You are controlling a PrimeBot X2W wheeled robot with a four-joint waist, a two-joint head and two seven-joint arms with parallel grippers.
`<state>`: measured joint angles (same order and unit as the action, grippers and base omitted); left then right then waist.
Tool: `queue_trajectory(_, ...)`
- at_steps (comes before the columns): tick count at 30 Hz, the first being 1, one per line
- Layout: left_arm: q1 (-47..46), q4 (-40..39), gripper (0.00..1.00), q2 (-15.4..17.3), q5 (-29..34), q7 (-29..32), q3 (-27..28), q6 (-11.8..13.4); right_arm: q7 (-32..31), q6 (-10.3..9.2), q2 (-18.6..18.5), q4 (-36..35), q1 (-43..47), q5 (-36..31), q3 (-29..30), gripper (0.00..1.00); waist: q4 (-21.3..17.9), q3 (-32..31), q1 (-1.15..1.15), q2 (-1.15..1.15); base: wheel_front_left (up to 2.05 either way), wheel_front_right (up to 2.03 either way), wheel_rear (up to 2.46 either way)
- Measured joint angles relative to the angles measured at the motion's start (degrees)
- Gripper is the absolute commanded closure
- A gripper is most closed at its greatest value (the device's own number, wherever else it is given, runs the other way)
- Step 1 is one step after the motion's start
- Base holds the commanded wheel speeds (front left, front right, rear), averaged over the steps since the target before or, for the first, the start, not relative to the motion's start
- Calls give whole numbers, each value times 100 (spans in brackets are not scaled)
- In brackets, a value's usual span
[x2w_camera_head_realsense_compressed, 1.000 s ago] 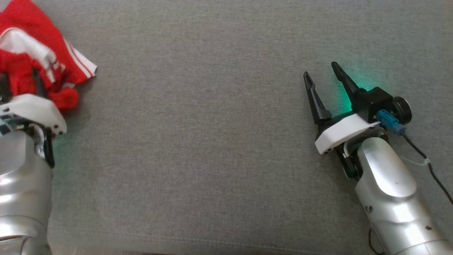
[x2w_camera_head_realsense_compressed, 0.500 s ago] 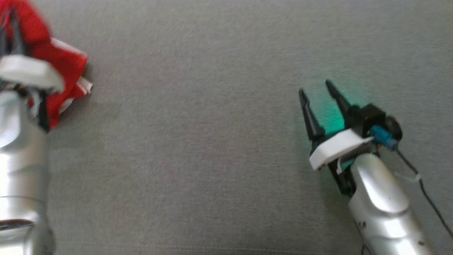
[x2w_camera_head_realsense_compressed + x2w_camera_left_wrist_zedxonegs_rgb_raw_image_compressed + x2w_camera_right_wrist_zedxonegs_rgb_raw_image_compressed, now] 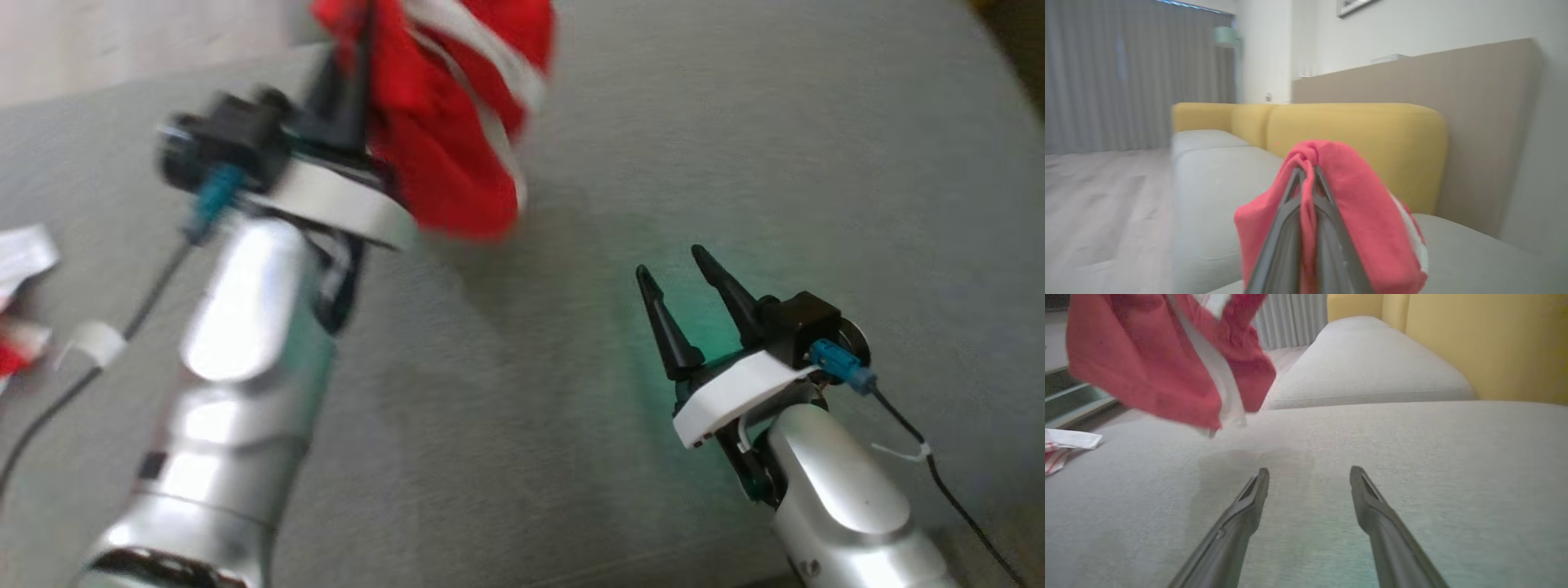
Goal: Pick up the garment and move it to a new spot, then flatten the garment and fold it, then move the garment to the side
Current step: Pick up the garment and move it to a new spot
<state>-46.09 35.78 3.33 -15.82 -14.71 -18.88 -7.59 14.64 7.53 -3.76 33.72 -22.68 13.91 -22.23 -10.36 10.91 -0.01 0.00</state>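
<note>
**Red garment lifted clear of the sofa seat**

The left claw [image 3: 1306,171] is clenched on a bunch of the red garment [image 3: 457,139], its two dark fingers pressed together with a fold of cloth pinched between them. In the wrist view the fabric humps over the fingertips and spills down both sides. The garment is red with white stripes. It hangs in the air off that claw, above the far left part of the grey sofa seat [image 3: 571,457]. From the right arm's camera the lowest edge looks clear of the cushion, with a soft shadow on the cushion under it.

The right claw [image 3: 669,263] is released, its fingers spread wide with nothing between them. It sits low over the seat, near the front right, well apart from the garment, and a green glow falls on the fabric around it.

At the far left edge of the seat lies another small cloth [image 3: 24,253], white with some red. Behind the seat stands the yellow backrest [image 3: 1355,126], and past it a pale wooden floor [image 3: 1094,196] and grey curtains [image 3: 1126,73].
</note>
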Motion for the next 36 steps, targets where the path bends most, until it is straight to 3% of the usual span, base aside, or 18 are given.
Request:
queue_trajectory(1,0,0,100,0,0,0,0,0,0,0,0,0,0,0,0,0,0,0,0,0,0,0,0)
queue_trajectory(3,199,-88,100,-63,-297,0,-515,0,0,0,2,-97,3,55,-78,0,-411,-38,0,0,0,0,0)
queue_trajectory(11,620,-36,100,-119,-888,0,-1249,0,0,0,2,-149,12,224,-192,0,-1175,-56,1,0,0,0,0)
queue_trajectory(13,1002,2,0,-121,-853,0,-1183,62,0,0,2,-177,22,224,-160,0,-1352,-5,2,0,0,0,0)
queue_trajectory(20,1775,-131,0,-30,-442,0,-404,207,0,0,8,-163,127,209,78,0,-1051,-73,1,0,0,0,0)
queue_trajectory(29,2861,-730,0,45,60,1,832,407,0,0,21,-123,162,30,746,0,-369,-272,1,0,0,0,0)
queue_trajectory(36,3822,-1089,0,3,357,1,1446,347,-1,0,31,-29,517,-91,1103,0,132,-580,0,0,0,0,0)
